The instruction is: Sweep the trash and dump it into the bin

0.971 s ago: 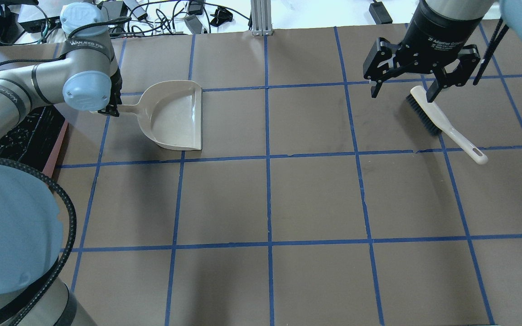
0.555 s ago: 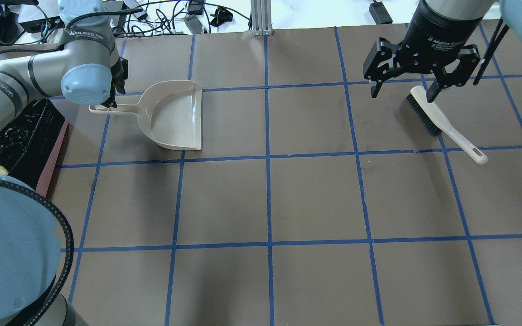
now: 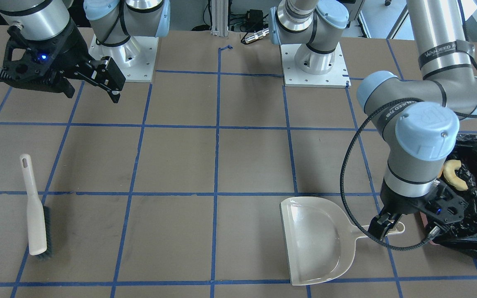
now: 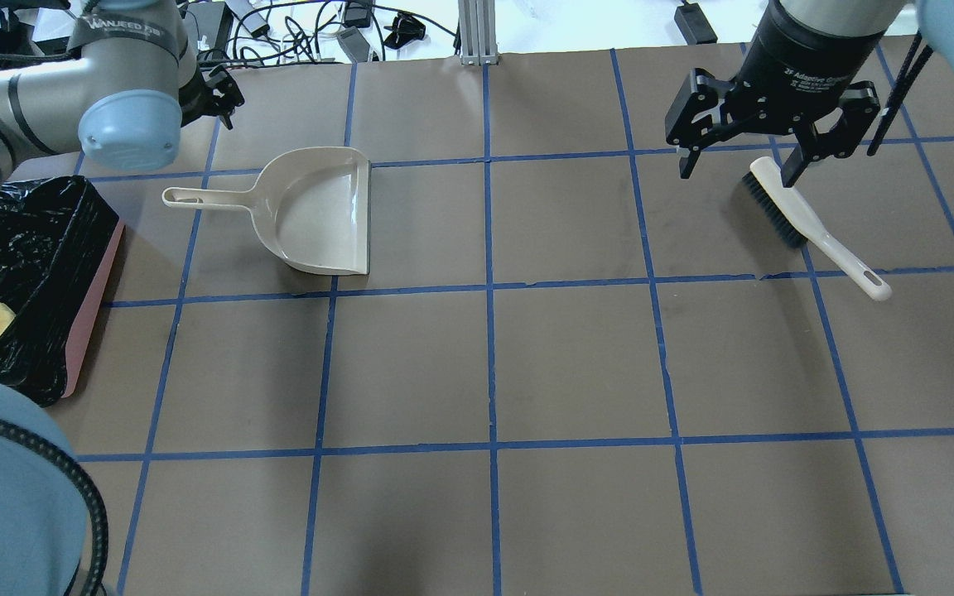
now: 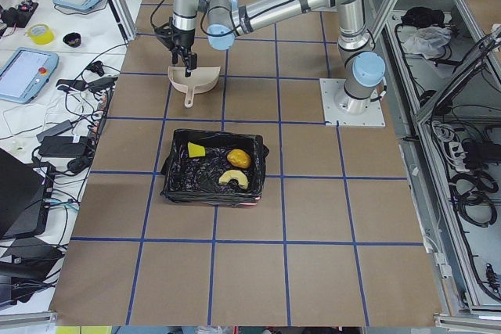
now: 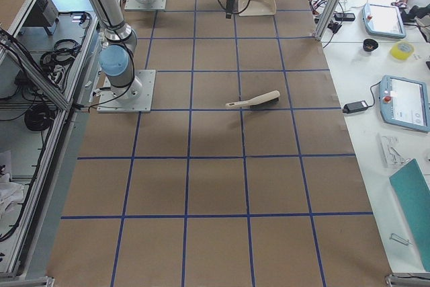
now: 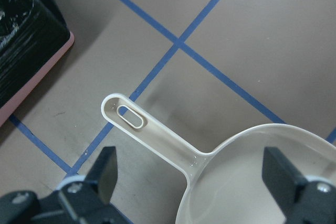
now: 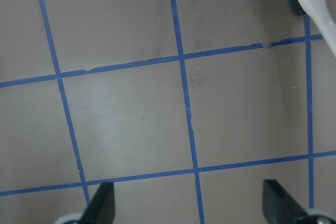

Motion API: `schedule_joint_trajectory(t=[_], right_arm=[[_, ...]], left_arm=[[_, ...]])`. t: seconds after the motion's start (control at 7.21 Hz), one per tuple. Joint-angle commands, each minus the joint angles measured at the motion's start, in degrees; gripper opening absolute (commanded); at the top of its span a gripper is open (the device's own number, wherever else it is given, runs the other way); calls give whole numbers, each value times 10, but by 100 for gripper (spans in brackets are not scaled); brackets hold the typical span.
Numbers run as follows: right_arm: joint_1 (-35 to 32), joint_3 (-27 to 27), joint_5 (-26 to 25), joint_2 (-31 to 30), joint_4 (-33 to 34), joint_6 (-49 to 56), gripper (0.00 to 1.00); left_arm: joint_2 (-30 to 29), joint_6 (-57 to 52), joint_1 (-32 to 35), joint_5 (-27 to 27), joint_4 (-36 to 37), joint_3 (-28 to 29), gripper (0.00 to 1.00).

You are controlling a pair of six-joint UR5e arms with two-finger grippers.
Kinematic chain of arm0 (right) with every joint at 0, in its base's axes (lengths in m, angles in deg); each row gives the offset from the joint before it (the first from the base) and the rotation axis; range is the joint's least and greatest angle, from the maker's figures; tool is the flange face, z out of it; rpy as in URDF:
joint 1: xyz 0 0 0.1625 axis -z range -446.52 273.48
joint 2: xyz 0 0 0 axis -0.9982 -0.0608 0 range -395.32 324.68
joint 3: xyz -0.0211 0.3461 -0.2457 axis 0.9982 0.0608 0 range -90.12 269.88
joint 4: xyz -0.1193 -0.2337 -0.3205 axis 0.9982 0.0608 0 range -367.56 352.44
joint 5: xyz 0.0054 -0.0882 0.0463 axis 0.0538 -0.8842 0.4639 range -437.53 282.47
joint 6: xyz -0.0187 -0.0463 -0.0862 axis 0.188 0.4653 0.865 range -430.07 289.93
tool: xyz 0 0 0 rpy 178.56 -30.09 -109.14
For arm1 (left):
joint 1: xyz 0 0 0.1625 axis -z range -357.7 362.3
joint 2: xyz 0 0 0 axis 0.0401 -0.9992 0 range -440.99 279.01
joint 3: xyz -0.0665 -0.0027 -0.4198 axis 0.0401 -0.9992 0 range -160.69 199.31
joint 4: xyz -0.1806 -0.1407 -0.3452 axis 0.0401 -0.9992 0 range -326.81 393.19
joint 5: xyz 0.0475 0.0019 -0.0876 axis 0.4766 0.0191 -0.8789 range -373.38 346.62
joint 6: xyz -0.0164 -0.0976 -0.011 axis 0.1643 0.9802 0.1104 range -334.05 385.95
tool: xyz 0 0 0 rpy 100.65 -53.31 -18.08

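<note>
Release is the change: left pincer [image 7: 191,174] has lifted off the dustpan [image 4: 320,215] handle, spread wide, holding nothing. Bread roll [image 5: 239,159], croissant piece [image 5: 233,179] and sponge wedge [image 5: 196,149] lie in the bin [image 4: 100,281] at the counter's [image 4: 576,364] 9 o'clock, seen from overhead, so the job looks finished. Over the brush [image 4: 808,223] at 2 o'clock the right pincer [image 4: 735,175] hovers wide open, empty. Left wrist's cable [image 3: 346,165] loops near the handle.

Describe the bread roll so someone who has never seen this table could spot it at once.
Find the bin, the black-lined box on the robot's left side of the table. Three items lie in it, and the roll is the rounded golden-brown lump, not the curved pale croissant or the yellow sponge wedge.
</note>
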Motion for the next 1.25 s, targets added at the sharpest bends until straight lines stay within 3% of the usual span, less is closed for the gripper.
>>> schedule_joint_trajectory(t=[0.0, 0.14, 0.42, 0.69, 1.11], right_arm=[[0, 0, 0, -1, -1, 0, 100], [0, 0, 0, -1, -1, 0, 100], [0, -1, 0, 0, 0, 0, 100], [1, -1, 0, -1, -1, 0, 100], [0, -1, 0, -1, -1, -1, 100]], left_arm=[[45, -146, 4, -52, -66, 10, 100], [68, -182, 3, -125, -109, 11, 100], [109, -182, 4, -129, -193, 1, 100], [137, -194, 11, -128, -197, -11, 100], [160, -352, 20, -126, -302, 24, 100]])
